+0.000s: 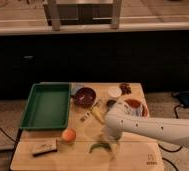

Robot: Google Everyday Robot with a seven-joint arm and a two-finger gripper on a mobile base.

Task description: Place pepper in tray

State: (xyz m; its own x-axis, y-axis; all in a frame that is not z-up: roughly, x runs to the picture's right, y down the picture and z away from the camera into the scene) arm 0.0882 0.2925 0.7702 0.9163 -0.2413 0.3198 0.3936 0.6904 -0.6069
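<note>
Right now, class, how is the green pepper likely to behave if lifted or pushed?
The pepper looks small and slim, so probably light. Its curved, tapering shape suggests it would pivot rather than roll straight if nudged. The gripper sits just beside it, near the table's front edge, so a push might send it off.

You see the small, slim, curved green pepper (99,147) lying flat just beside the gripper (111,143), on its picture-left side, while the large rectangular green tray (45,107) with a raised rim sits open side up, well apart from the gripper, farther back and further picture-left.
</note>
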